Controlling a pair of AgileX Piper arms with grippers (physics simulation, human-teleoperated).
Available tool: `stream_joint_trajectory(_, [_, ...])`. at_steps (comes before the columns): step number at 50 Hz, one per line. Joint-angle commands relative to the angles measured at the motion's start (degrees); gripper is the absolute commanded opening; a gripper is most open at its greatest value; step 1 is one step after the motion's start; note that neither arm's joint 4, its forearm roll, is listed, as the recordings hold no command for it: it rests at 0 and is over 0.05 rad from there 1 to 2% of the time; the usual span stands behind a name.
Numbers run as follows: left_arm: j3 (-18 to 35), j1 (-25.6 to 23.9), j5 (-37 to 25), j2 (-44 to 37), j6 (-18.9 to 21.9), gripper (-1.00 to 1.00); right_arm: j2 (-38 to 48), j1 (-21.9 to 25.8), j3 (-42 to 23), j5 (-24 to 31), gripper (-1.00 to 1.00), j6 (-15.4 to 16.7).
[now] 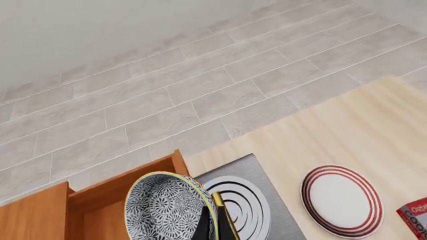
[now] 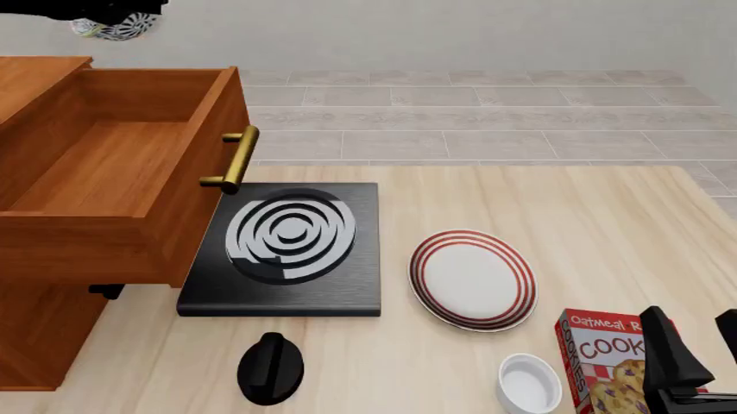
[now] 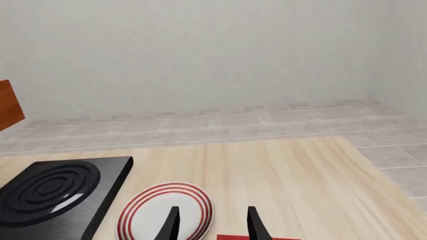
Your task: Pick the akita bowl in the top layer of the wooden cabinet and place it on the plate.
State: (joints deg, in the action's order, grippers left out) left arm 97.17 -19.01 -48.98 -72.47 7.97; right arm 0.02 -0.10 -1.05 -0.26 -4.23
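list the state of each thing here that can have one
top layer: pulled open, nothing in it
akita bowl: held in the air by the left gripper
left gripper: shut on the bowl's rim
right gripper: open, holding nothing
plate: flat on the table, nothing on it
small white bowl: upright, nothing in it

Above plate point(image 2: 474, 279): open, nothing over it.
Left of plate: stove point(image 2: 285, 248) just beside, low.
Near edge: cookie box point(image 2: 608, 358), white bowl point(image 2: 530, 383).
Drawer point(image 2: 116, 164): open, overhangs stove.
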Motion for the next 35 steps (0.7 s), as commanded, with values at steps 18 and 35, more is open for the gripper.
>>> stream_joint_trajectory(18, [8.02,-8.75,-0.87,-4.68,2.49,-1.00,0.00,0.18,-0.18,-0.20,1.00,-0.16])
stream_joint_trajectory(35, [6.42,-11.78,1.73,-5.66,3.77,-1.00,-0.01,0.68,-0.23,-0.48,1.00,0.11])
